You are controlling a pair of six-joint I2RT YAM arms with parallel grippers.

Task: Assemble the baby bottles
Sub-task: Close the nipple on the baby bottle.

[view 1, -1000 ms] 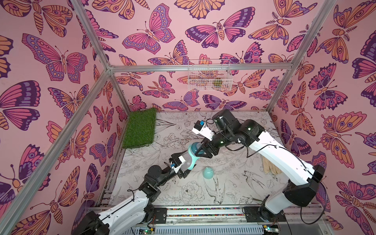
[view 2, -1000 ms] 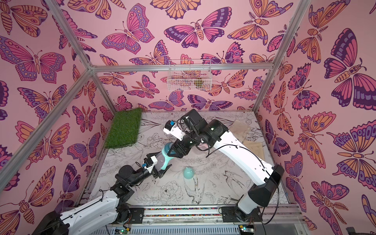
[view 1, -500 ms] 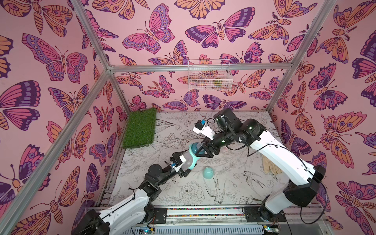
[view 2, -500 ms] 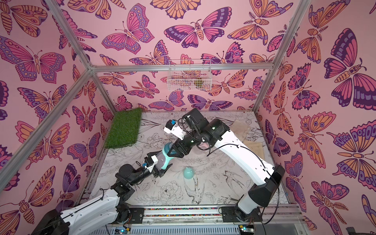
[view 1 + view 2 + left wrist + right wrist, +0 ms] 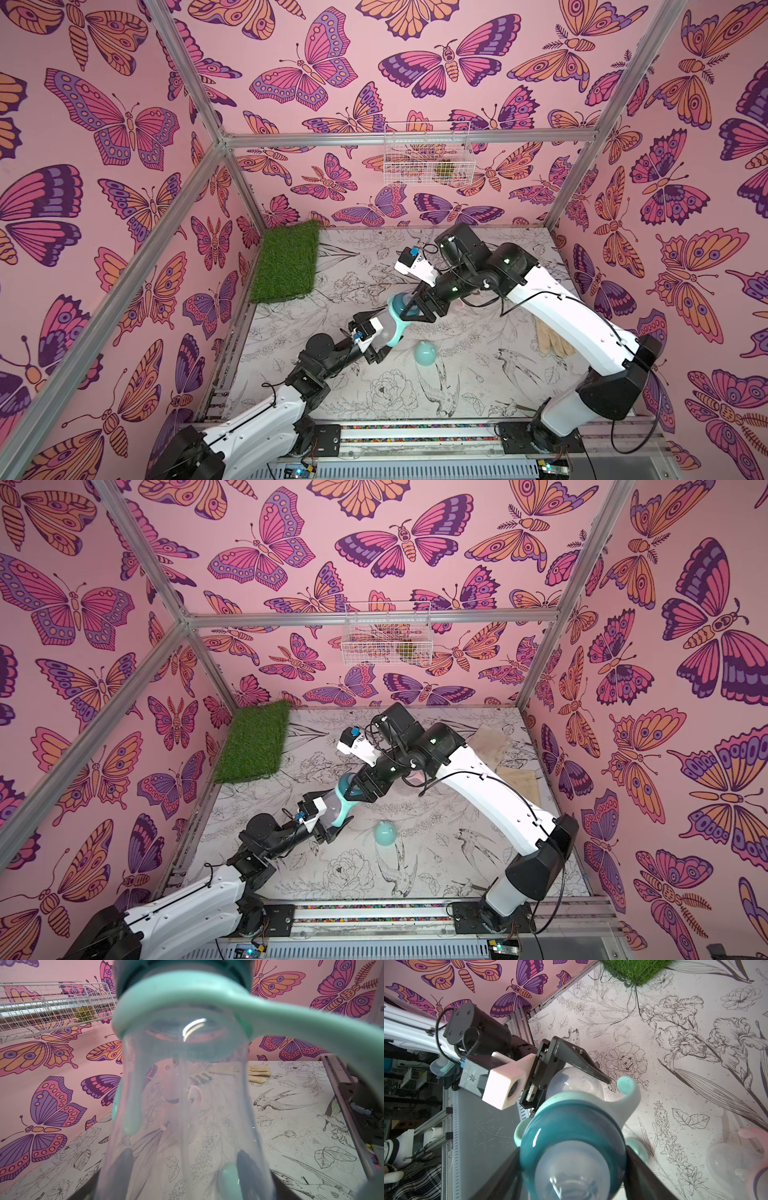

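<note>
Above the flower-printed worktop (image 5: 478, 386), the left claw (image 5: 376, 337) clamps the teal baby bottle (image 5: 385, 328) by its clear body, tilted in mid-air. The right claw (image 5: 409, 311) pinches its dark teal nipple collar (image 5: 571, 1126). The eared dome cap (image 5: 424, 354) lies on the worktop nearby.

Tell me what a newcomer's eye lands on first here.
A teal bottle held up mid-table: the left gripper clamps its clear body, the right gripper its collar. Then the loud butterfly walls all around, and a teal cap lying on the table close by.
</note>
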